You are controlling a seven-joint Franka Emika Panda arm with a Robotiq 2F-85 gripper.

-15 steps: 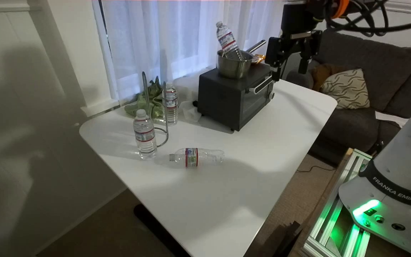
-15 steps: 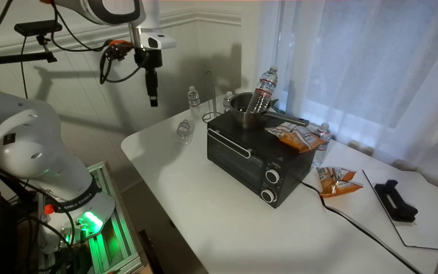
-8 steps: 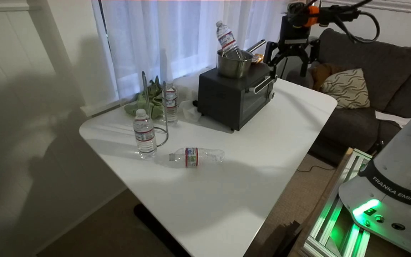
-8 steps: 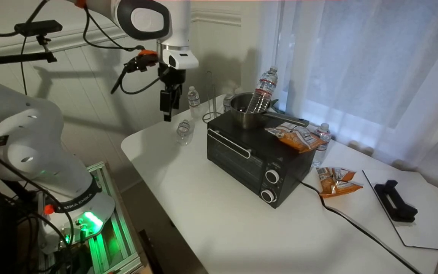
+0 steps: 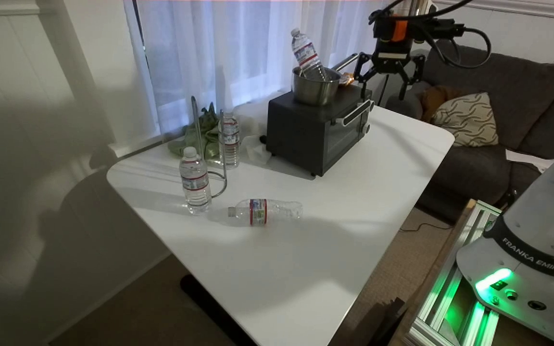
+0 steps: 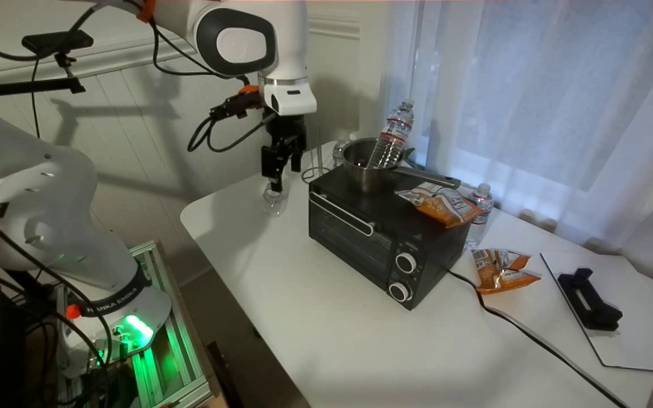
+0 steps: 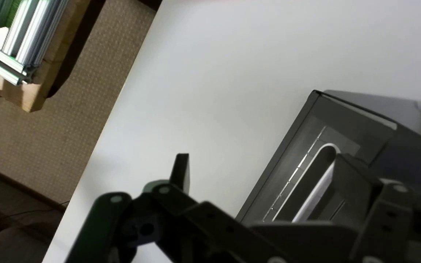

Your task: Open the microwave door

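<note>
The microwave is a black boxy oven [image 5: 298, 137] on the white table, also seen in an exterior view [image 6: 437, 266] and in the wrist view [image 7: 420, 164]. Its glass-windowed door [image 6: 349, 241] is shut, with a long silver handle [image 6: 340, 213] along the top. My gripper [image 5: 383, 91] is open and empty, pointing down above the height of the handle. In an exterior view my gripper [image 6: 287, 177] is left of the oven. In the wrist view the handle [image 7: 314, 195] lies between the fingers [image 7: 260, 160], nearer the right one, which covers part of it.
A steel pot [image 6: 369, 173] holding a bottle [image 6: 391, 136] and an orange snack bag [image 6: 442, 204] stand on the oven. Other bottles [image 5: 195, 185], a lying bottle [image 5: 265, 211], a wire stand [image 5: 221, 154] and a power cord [image 6: 525, 328] are on the table.
My arm has swung toward the oven: my gripper moved right and down in an exterior view. The wrist has turned, so both fingers now show spread. The microwave and its door have not moved.
</note>
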